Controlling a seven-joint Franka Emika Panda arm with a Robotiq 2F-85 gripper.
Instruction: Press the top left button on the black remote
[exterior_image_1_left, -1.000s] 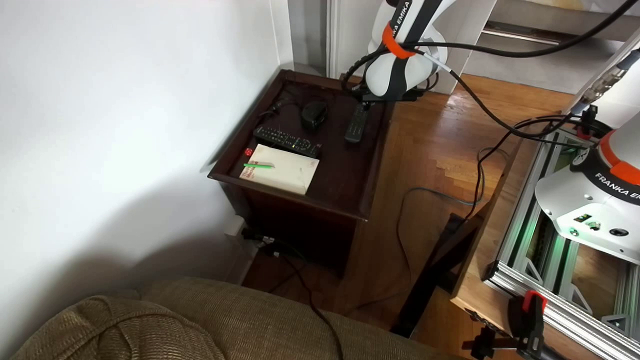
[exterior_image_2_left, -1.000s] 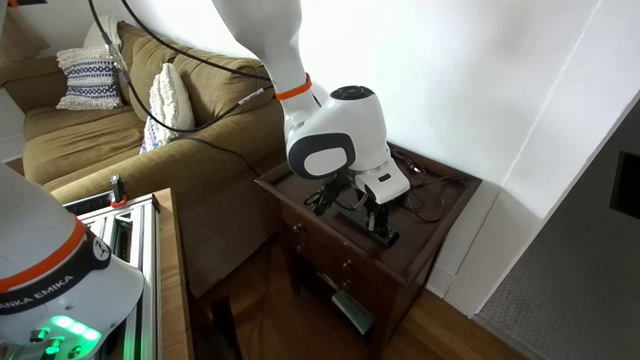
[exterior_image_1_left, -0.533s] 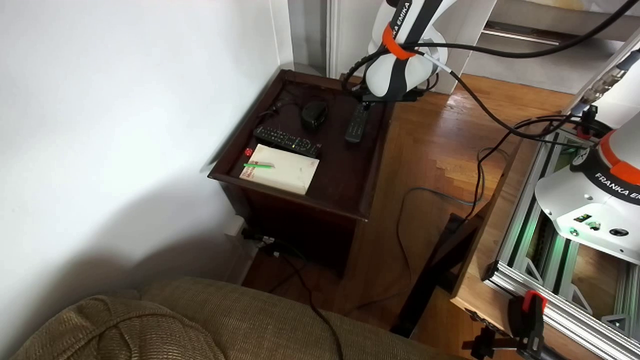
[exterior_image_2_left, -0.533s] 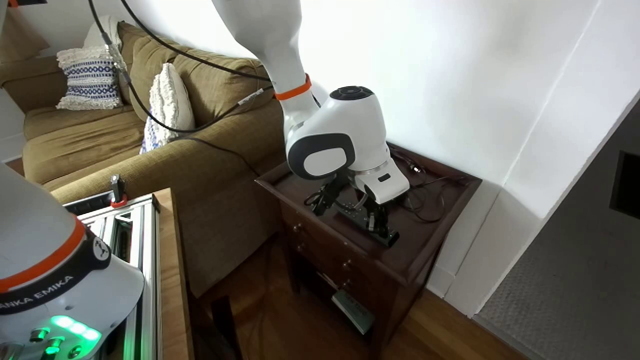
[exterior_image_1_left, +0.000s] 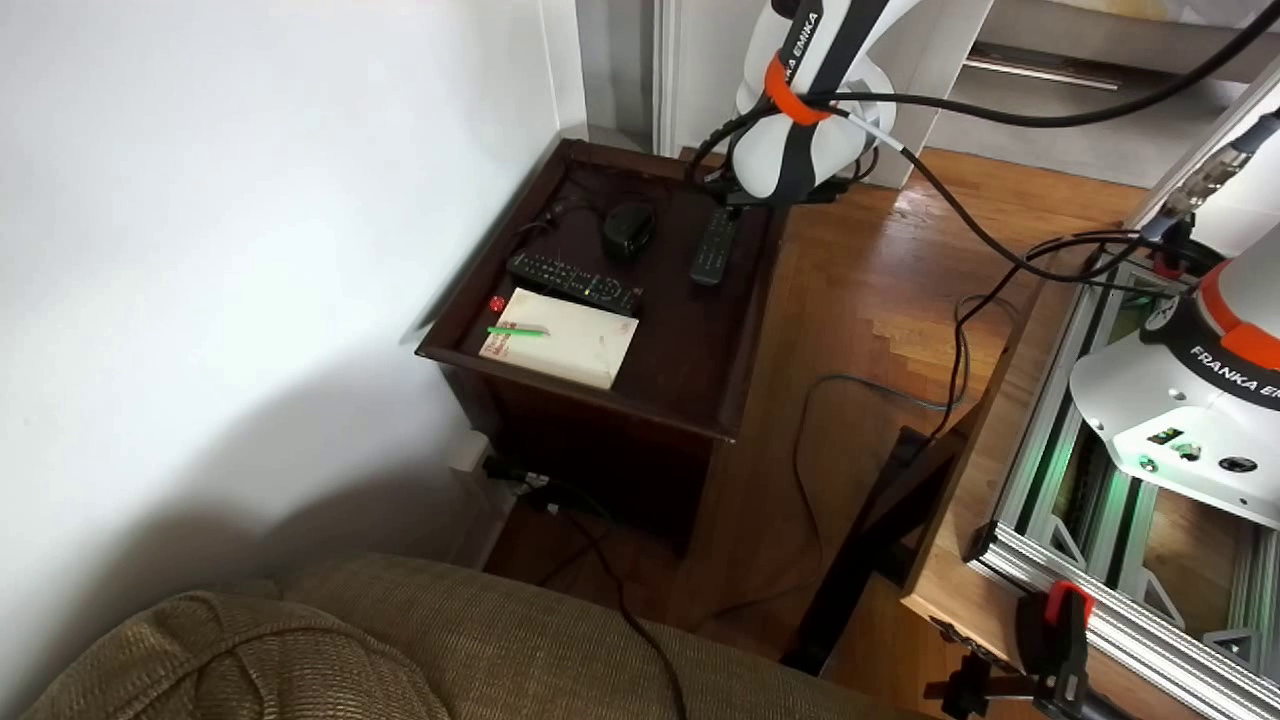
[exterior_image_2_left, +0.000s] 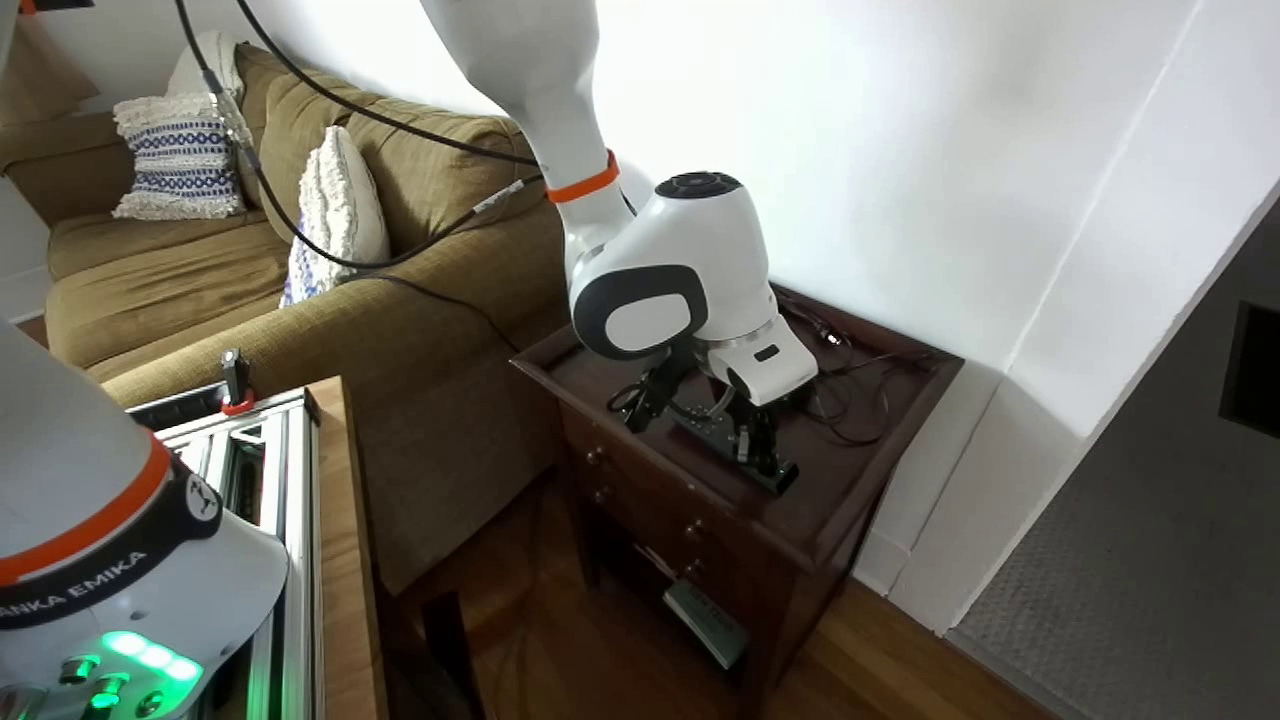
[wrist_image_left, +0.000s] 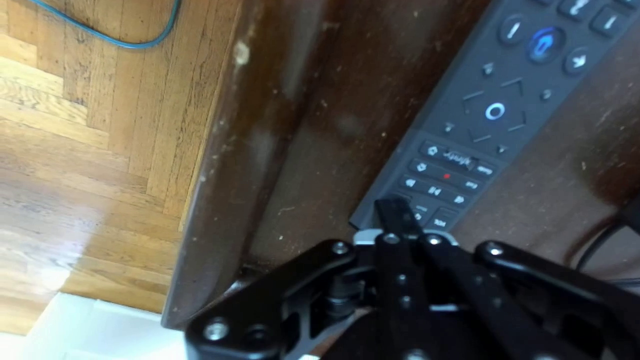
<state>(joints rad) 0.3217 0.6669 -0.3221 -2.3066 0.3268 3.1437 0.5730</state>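
Dark red-brown wood formed the side table (exterior_image_1_left: 690, 370), and the black remote (wrist_image_left: 480, 132) lay flat on it, near the edge that bordered the parquet floor (wrist_image_left: 110, 165). The gripper (wrist_image_left: 402, 220) pointed down at one end of that remote, its two fingers drawn together into a narrow tip. In the wrist view the tip hid part of the lower left corner of the keypad; whether it touched a key or hung just above could not be made out. The labels stood upside down there, and a round blue button (wrist_image_left: 546, 45) and a white ring (wrist_image_left: 487, 111) showed farther along the remote. In both exterior views the white arm (exterior_image_2_left: 710, 240) reached over the table. In an exterior view, a black rounded device (exterior_image_1_left: 628, 232) sat between the black remote and another remote (exterior_image_1_left: 575, 283), which lay just beside a white booklet (exterior_image_1_left: 570, 350); a green pen (exterior_image_1_left: 518, 331) rested on the booklet (its end poked slightly past the edge), and a small red object (exterior_image_1_left: 497, 303) lay near one corner.
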